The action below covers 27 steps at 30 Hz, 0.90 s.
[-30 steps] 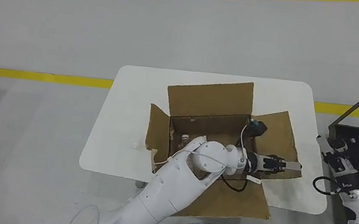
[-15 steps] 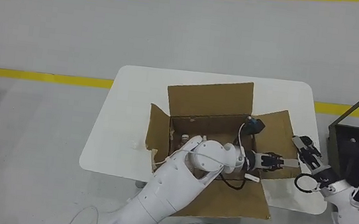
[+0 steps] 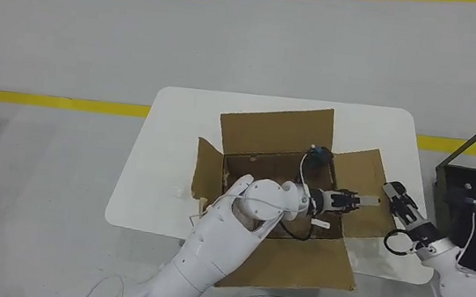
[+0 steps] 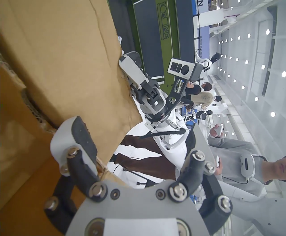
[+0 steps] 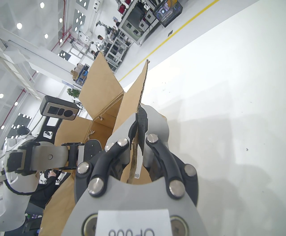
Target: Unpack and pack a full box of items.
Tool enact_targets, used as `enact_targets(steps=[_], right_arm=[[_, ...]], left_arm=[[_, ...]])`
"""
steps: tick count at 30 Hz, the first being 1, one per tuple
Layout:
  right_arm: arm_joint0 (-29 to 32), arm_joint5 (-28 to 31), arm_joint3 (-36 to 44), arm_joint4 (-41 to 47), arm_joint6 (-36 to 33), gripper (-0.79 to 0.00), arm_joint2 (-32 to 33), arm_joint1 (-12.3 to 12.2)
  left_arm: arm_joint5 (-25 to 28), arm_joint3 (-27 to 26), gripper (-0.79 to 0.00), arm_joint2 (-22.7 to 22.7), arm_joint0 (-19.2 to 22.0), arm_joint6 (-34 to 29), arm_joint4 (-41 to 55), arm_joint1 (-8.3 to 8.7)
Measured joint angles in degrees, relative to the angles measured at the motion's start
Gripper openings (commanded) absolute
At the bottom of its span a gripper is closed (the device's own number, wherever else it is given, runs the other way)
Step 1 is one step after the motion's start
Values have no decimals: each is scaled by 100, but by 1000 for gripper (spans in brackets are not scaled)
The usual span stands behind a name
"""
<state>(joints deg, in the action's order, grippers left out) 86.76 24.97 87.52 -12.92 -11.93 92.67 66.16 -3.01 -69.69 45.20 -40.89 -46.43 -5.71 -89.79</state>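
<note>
**Right gripper clamped on the box flap, left gripper open beside it**

My right gripper [image 5: 139, 121] has its fingers closed tight on the raw outer edge of the flap [image 5: 131, 98], with the corrugated board sandwiched between the pads. My left gripper [image 4: 136, 138] is spread wide and has hold of nothing. One of its fingers lies just beside the same flap, on the box side of it.

In the top view the box [image 3: 275, 135] sits at the middle of the white table [image 3: 166, 158] with all four flaps splayed outward. The pinched flap is the one at centre right of the frame. My left arm crosses the opening, so I cannot make out most of the contents.

I judge the flap to be light and fairly stiff across its face, but it will hinge freely at the crease. The edge is already ragged, so a hard squeeze or a sideways pull could crush or tear it. Taking hold at the middle of the outer edge, as now, seems soundest to me. If the box is full, it is probably heavy enough to stay put while the flap swings.
</note>
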Motion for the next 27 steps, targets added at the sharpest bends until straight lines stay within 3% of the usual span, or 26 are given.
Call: enact_targets(steps=[10, 18, 19, 20, 21, 26, 27], right_arm=[[339, -364, 342, 18, 864, -785, -87, 87], [520, -553, 458, -36, 992, -785, -383, 153], [497, -553, 440, -32, 985, -585, -409, 158], [475, -546, 431, -14, 972, -437, -419, 162], [451, -528, 425, 21, 943, 0, -422, 164], [305, -362, 356, 253, 545, 0, -323, 146], [277, -340, 340, 265, 427, -132, -301, 138]], left_arm=[[-179, -778, 0, 608, -462, -156, -1219, 354], [-234, -1186, 0, 778, -739, -157, -1644, 472], [-230, -1199, 0, 793, -758, -150, -1659, 480], [-227, -1210, 0, 800, -765, -147, -1674, 485], [-225, -1216, 0, 803, -767, -146, -1684, 487], [-224, -1217, 0, 802, -766, -146, -1686, 487], [-224, -1217, 0, 802, -766, -146, -1686, 487]])
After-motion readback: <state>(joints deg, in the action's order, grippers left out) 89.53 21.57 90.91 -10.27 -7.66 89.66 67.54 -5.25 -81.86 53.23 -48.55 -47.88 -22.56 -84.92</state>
